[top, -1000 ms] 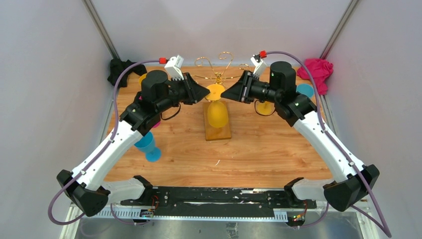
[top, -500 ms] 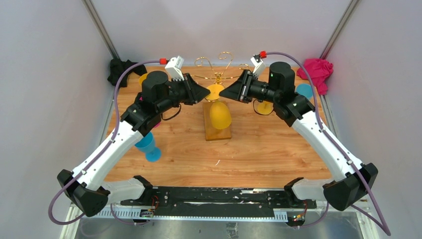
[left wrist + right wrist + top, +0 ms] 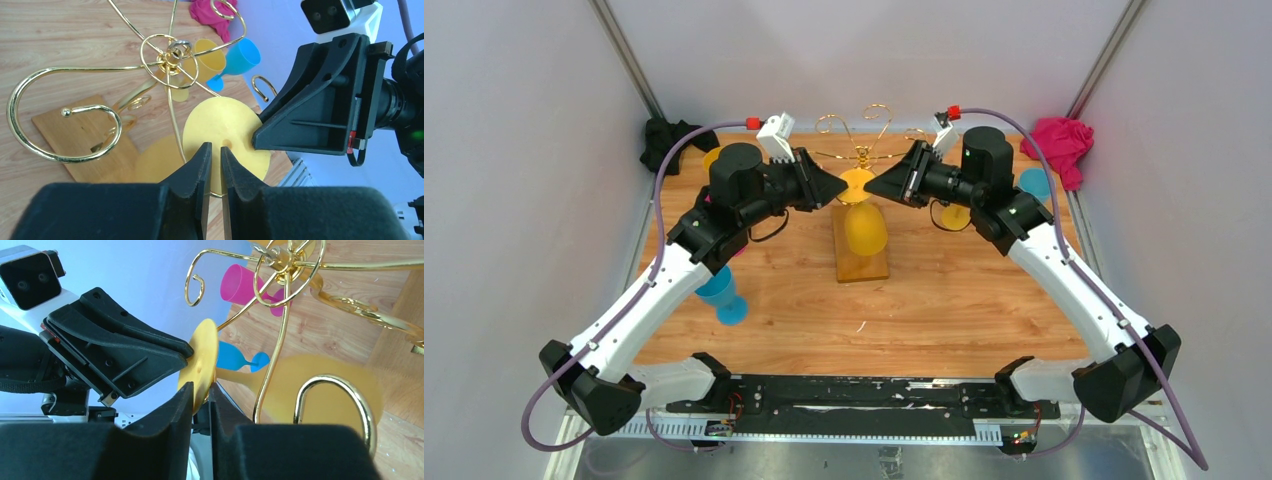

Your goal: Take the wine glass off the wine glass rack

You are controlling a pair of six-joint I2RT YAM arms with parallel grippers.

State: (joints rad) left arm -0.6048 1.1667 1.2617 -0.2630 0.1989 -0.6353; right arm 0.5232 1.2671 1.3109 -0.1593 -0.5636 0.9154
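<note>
Wine glass (image 3: 864, 228): yellow, hung bowl-down from the wine glass rack (image 3: 861, 155), towards the far edge of the tabletop (image 3: 944, 300) and midway between its sides; not yet freed.
Foot (image 3: 225, 132): the flat disc is carried on a gold wire arm, which is why the glass hangs inverted over the wooden base (image 3: 861, 268).
Right gripper (image 3: 201, 390): closed on the rim of the foot; in the right wrist view the disc is seen edge-on running down into the narrow gap between the jaws.
Left gripper (image 3: 216, 152): jaws drawn almost together, tips at the opposite side of the foot. Whether anything is pinched cannot be told; the disc faces this camera flat-on, so a steadying contact is judged more likely than a grasp.
Stage: grasp made, withdrawal pending.
Next move: the foot is judged to need sliding out along the wire, not lifting straight.
Risk: the foot may catch on the scrolled wire and the light rack be dragged or tipped.
Surroundings: a blue cup (image 3: 721, 295) stands near the left edge, well apart.
</note>
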